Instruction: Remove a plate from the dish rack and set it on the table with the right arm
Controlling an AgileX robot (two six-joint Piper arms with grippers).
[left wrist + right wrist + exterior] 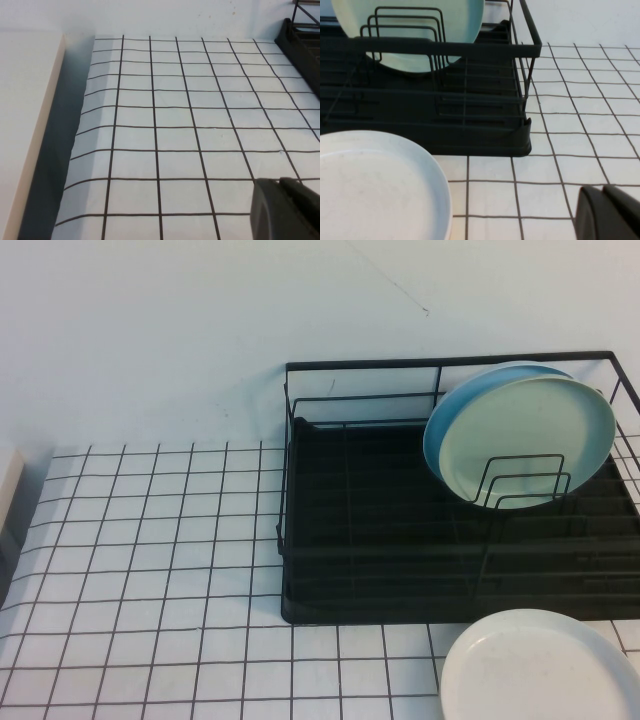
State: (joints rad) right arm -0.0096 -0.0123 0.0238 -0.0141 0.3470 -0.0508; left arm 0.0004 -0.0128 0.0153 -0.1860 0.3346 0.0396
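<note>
We see only a dark corner of the right gripper [610,212], cut by the frame edge. The sky-blue plate [437,430] hides behind the plate [530,440]; the white plate [535,665] runs off the near edge.

Plate [530,440] upright in dish rack [380,540], right end.

The table [150,570], white with a black grid, carries the dish rack [380,570] against its back edge toward the right, and a white plate [540,670] at its front right corner.
</note>
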